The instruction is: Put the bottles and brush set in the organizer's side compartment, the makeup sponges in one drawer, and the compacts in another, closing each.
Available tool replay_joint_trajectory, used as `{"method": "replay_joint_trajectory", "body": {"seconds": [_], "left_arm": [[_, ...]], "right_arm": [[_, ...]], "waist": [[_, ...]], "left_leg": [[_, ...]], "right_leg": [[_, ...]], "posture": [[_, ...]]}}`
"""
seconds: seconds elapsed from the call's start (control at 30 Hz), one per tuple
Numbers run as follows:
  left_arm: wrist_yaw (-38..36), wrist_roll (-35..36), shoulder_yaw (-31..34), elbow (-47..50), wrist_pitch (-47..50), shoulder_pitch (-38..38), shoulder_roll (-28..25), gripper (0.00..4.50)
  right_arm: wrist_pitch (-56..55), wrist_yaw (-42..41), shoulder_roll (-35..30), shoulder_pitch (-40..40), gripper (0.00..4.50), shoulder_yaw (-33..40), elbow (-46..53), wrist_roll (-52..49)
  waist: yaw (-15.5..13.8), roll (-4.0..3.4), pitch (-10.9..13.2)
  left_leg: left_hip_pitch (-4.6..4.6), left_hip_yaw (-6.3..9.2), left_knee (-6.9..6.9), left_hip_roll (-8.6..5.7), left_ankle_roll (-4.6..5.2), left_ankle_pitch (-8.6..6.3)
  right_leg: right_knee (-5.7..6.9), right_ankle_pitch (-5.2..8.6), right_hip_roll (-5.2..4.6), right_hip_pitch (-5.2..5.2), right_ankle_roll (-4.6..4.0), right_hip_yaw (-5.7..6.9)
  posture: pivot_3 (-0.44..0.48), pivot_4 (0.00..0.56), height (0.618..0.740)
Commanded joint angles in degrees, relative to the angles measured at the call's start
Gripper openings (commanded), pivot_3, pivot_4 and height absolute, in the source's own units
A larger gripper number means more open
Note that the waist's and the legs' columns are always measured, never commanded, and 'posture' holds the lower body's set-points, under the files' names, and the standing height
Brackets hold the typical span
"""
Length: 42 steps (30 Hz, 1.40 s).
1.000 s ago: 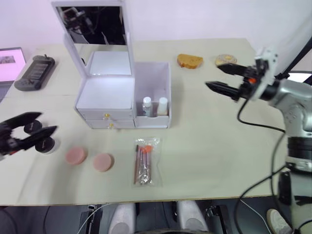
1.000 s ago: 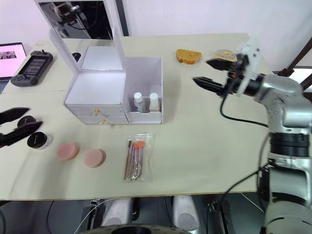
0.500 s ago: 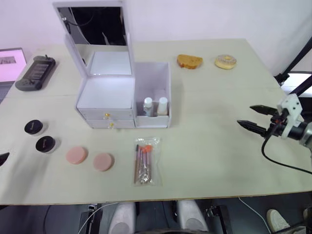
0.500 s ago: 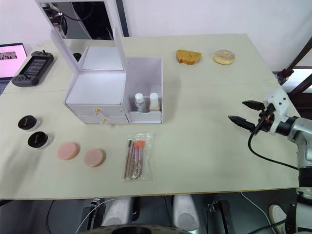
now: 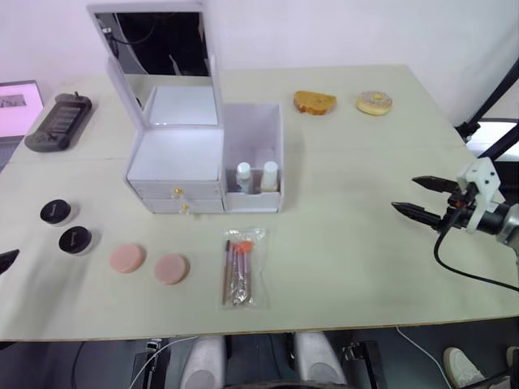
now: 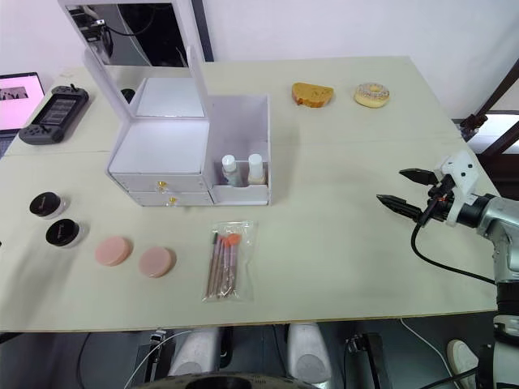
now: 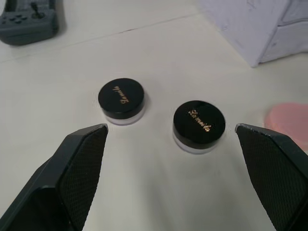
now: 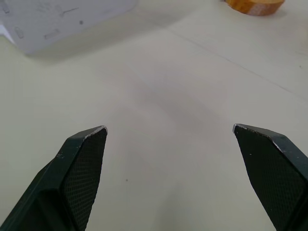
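The white organizer point(image 5: 203, 162) stands on the tabletop point(image 5: 340, 243) with its mirror lid raised and both gold-knobbed drawers shut. The two bottles point(image 5: 257, 177) stand upright, side by side, at the front of the side compartment point(image 5: 253, 158). The brush set point(image 5: 240, 267) lies flat in its clear bag just in front of that compartment, touching nothing.

The right hand point(image 5: 418, 196) hovers over bare tabletop near the right edge, fingers spread wide and empty, well apart from the brush set and the organizer.

The left hand point(image 7: 171, 139) is also spread and empty; its wrist view has the two compacts point(image 7: 161, 114) lying between and just beyond its fingertips, seemingly untouched. The two makeup sponges point(image 5: 149, 263) lie side by side to the right of the compacts, in front of the drawers.

A toast slice point(image 5: 315, 101), a doughnut point(image 5: 374, 103) and a grey handheld game console point(image 5: 57, 121) rest along the far side.
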<state>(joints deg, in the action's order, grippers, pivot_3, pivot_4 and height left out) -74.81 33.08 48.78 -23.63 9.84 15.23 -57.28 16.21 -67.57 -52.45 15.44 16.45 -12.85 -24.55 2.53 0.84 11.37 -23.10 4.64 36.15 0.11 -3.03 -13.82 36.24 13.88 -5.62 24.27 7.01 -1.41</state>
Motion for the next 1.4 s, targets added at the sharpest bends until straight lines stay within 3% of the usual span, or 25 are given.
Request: {"method": "replay_joint_trajectory", "body": {"seconds": [0.03,0.17,0.37,0.43,0.5,0.63,0.8,0.83,0.93,1.1,1.4], "left_arm": [[1.4,6.1,1.1,16.9,7.7,3.8,3.3,4.50],[1.9,12.2,0.1,32.5,18.0,8.7,4.5,4.50],[2.9,19.8,-2.0,45.5,30.3,11.2,2.2,4.50],[8.0,22.5,-4.0,48.5,34.7,8.6,1.5,4.50],[18.7,28.5,-7.1,49.9,43.8,3.7,0.2,4.50],[31.8,43.0,-11.2,57.0,55.4,0.5,-3.2,2.82],[46.8,64.8,-19.6,59.1,55.9,-2.2,-10.3,0.29],[50.5,68.4,-22.8,58.4,55.3,-3.5,-12.7,0.06],[58.6,72.9,-32.5,57.0,53.7,-8.9,-15.8,0.06],[69.9,73.3,-45.9,52.5,51.9,-19.9,-10.7,0.06],[77.3,69.7,-54.5,47.6,53.1,-25.0,-3.2,0.06]], "right_arm": [[7.4,-1.1,-1.1,-1.7,4.44,-0.1,12.3,-5.7],[17.5,1.1,-1.0,-2.4,4.44,-1.3,25.2,-11.9],[34.1,7.6,-0.8,0.6,4.44,-4.7,37.6,-22.6],[38.1,10.2,-0.1,1.9,4.44,-5.5,39.7,-25.5],[39.8,11.5,-0.1,2.0,4.44,-6.5,42.5,-27.2],[41.0,13.0,0.1,1.5,4.50,-7.5,46.3,-29.5],[38.5,15.5,0.3,-0.3,4.50,-8.8,49.5,-27.4],[38.0,16.2,0.7,-0.5,4.50,-9.1,50.0,-27.1],[38.9,18.3,1.4,-0.8,4.50,-10.5,50.8,-27.7],[52.9,28.1,4.0,0.8,4.50,-13.5,45.8,-32.2],[73.5,46.1,15.9,6.3,4.50,-9.3,35.7,-50.1]], "waist": [[0.0,0.00,0.0],[-0.1,0.04,0.0],[-0.1,0.04,0.0],[-0.3,0.04,0.0],[-0.7,0.06,0.0],[-1.2,0.10,0.0],[-1.6,0.10,-0.1],[-1.7,0.11,-0.1],[-1.7,0.06,-0.1],[-1.6,0.11,-0.1],[-1.7,0.12,-0.1]], "left_leg": [[-0.02,0.00,0.00,0.01,0.00,0.00],[0.00,0.02,0.05,0.06,0.00,0.00],[0.04,0.02,0.08,0.08,0.00,0.00],[0.03,0.01,0.10,0.08,0.00,0.00],[0.02,0.02,0.13,0.07,0.00,0.00],[0.01,0.05,0.16,0.07,0.00,0.00],[-0.02,0.05,0.13,0.08,0.00,0.00],[0.00,0.05,0.13,0.08,0.00,0.00],[0.06,0.07,0.15,0.08,0.00,0.00],[0.23,0.04,0.13,0.08,0.00,0.00],[0.24,0.03,0.13,0.08,0.00,0.00]], "right_leg": [[0.00,0.00,-0.01,0.00,0.00,-0.01],[0.01,0.00,0.01,-0.03,0.00,0.00],[0.01,0.08,0.04,-0.06,-0.24,-0.01],[0.00,0.09,0.04,-0.07,-0.27,-0.01],[-0.01,0.09,0.04,-0.09,-0.27,-0.01],[-0.01,0.06,0.06,-0.12,-0.20,0.00],[-0.05,-0.02,0.05,-0.07,-0.06,-0.02],[0.00,0.00,0.05,-0.06,-0.11,-0.02],[0.04,0.04,0.08,-0.08,-0.33,-0.02],[-0.04,0.04,0.09,-0.30,-0.37,-0.02],[-0.05,0.03,0.09,-0.31,-0.36,-0.04]], "posture": [[0.000,0.150,0.740],[0.000,0.150,0.740],[0.000,0.150,0.740],[0.000,0.150,0.740],[0.000,0.150,0.740],[0.000,0.150,0.740],[0.000,0.150,0.740],[0.000,0.150,0.740],[0.000,0.150,0.740],[0.000,0.150,0.740],[0.000,0.150,0.740]]}}
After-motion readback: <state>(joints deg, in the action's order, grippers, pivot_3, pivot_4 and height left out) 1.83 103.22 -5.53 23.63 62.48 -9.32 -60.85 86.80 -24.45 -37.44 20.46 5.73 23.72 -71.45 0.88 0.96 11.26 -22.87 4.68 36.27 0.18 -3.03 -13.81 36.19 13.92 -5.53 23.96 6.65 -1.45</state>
